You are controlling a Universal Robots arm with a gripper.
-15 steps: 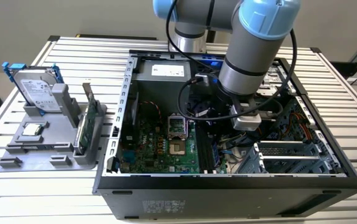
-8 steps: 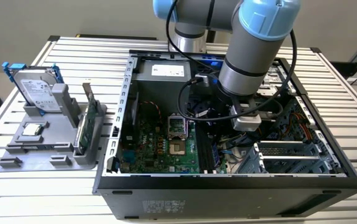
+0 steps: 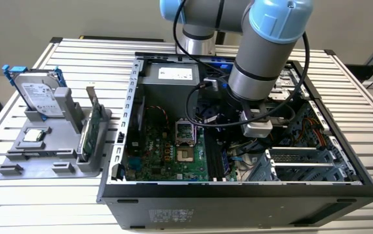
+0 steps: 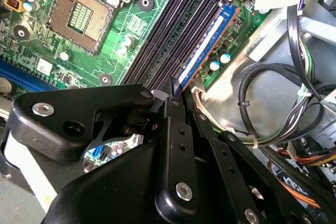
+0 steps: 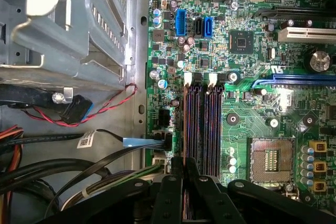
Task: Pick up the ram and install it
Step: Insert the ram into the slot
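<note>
The ram is a thin blue stick standing edge-up along the outermost of the long black motherboard slots, on the side nearest the cables. In the first wrist view the ram shows as a narrow line beside the slots. My gripper is down inside the computer case partway along the ram. Its two black fingers stand close together with the ram's edge between them. In the exterior view the arm's wrist reaches into the case over the slots.
A bare CPU socket lies beside the slots. Bundled black cables and a metal drive cage crowd the ram's other side. Outside the case, a grey fixture holds a hard drive and a tall green card.
</note>
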